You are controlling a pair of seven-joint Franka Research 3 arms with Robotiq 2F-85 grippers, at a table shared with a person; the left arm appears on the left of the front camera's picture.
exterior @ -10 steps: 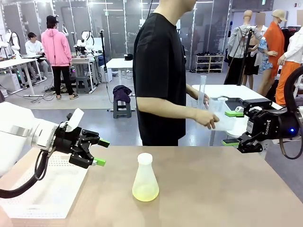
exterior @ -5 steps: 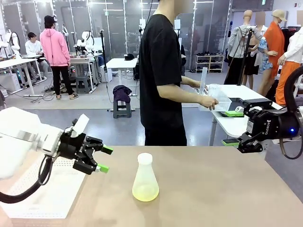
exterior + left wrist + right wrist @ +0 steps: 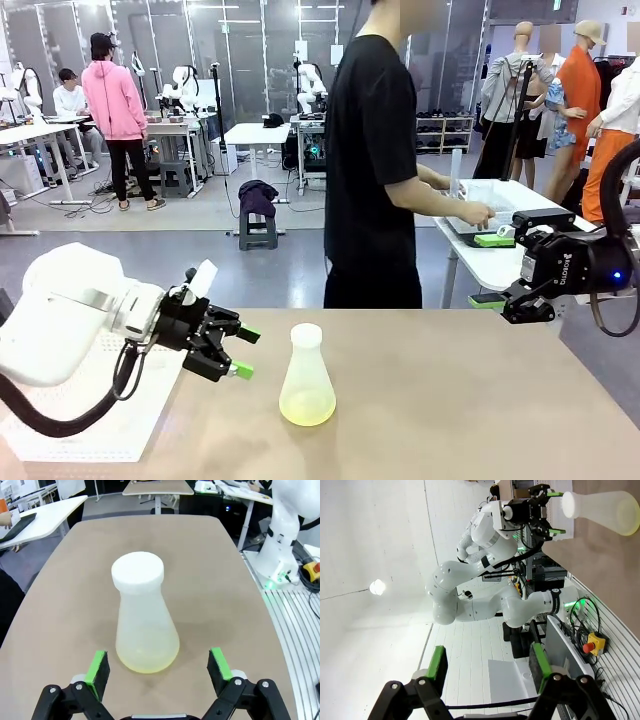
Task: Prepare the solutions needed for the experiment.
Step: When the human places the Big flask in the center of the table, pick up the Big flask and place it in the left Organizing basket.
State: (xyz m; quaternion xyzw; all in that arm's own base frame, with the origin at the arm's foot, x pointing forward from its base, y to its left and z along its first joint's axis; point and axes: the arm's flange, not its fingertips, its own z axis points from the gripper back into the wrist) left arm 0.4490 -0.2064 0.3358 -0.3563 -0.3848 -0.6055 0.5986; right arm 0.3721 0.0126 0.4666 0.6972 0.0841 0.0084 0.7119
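The brown table (image 3: 480, 400) lies bare around the conical flask (image 3: 307, 376), which stands upright mid-table, neck up, white stopper (image 3: 137, 570) on top. The solutions (image 3: 147, 661) form a shallow yellow-green layer at its base. The left gripper (image 3: 243, 352) hovers beside it, fingers spread, holding nothing. The right gripper (image 3: 488, 271), off the far right edge, seems partly open and empty. A person (image 3: 385, 170) stands beyond.

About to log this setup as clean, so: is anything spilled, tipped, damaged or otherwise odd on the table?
Nothing stands out. The conical flask stands upright on the table, white stopper seated, its shallow yellow-green solution inside with no spill around it. The open left gripper is beside it, apart.
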